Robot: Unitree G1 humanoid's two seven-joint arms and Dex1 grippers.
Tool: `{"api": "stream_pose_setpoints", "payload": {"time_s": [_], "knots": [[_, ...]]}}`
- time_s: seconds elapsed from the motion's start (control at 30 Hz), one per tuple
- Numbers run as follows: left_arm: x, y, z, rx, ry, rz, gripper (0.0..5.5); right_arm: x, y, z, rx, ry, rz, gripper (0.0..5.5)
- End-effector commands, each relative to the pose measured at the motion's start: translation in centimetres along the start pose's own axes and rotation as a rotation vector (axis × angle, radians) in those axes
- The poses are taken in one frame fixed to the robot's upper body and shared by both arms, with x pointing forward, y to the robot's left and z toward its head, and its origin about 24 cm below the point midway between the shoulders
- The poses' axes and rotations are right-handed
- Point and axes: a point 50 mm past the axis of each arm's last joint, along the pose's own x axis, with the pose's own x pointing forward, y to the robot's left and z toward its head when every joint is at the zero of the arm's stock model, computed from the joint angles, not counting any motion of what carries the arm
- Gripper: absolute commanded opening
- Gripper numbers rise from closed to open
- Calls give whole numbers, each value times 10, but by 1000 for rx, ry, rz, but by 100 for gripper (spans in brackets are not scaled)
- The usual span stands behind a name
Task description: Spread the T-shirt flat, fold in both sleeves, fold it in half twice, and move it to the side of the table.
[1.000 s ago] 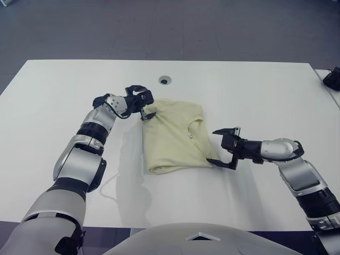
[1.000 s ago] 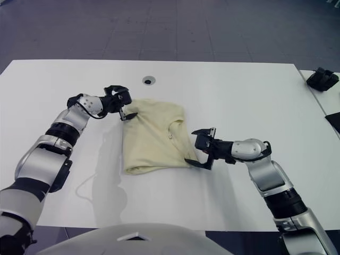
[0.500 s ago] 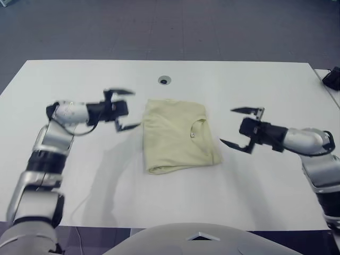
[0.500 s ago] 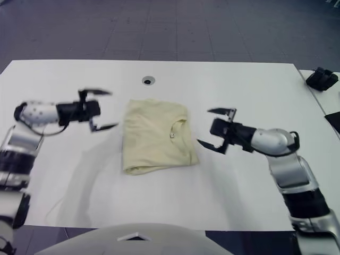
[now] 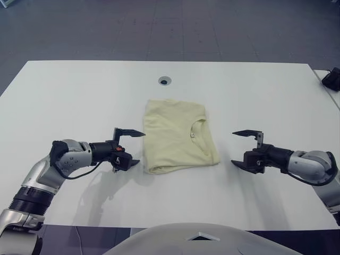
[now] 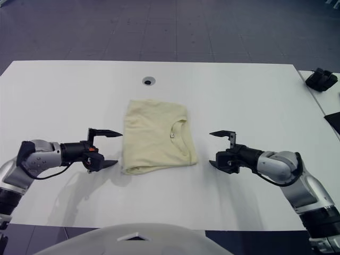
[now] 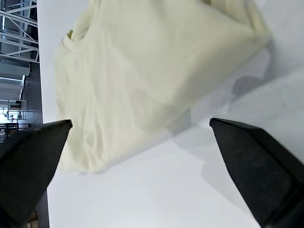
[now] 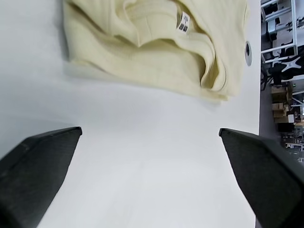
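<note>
The T-shirt point(image 5: 178, 135) is showing a plain pale yellow, its collar label point(image 8: 184, 21) looking white, possibly with dark marks. The table point(image 5: 79, 90) is reading plain white. The left gripper point(image 5: 139, 147) and right gripper point(image 5: 234, 147) are showing black fingers on silver-grey arms.

Pale yellow T-shirt point(image 5: 172, 133) is lying flat near the middle of the white worktop point(image 5: 74, 101), folded into a compact, roughly rectangular stack. Its neckline point(image 5: 201, 129), carrying a small white label point(image 5: 190, 135), is facing up on the right side. The near edge is showing a rounded fold.
</note>
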Motion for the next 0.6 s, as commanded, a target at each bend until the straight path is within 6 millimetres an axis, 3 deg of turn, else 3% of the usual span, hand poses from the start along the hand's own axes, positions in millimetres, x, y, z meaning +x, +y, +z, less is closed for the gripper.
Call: {"api": "stream_pose_setpoints", "payload": {"time_s": [0.03,0.13,0.23,0.6], "knots": [[9,-33,5,-22,14,-165,540,17,10,6,-9,-44,58,538],[11,-37,6,-26,10,-187,519,23,10,10,-29,-76,56,540],[14,-40,8,-21,2,-200,452,28,12,13,-44,-105,62,540],[15,-51,13,-10,-16,-242,239,31,29,24,-25,-170,99,351]]}}
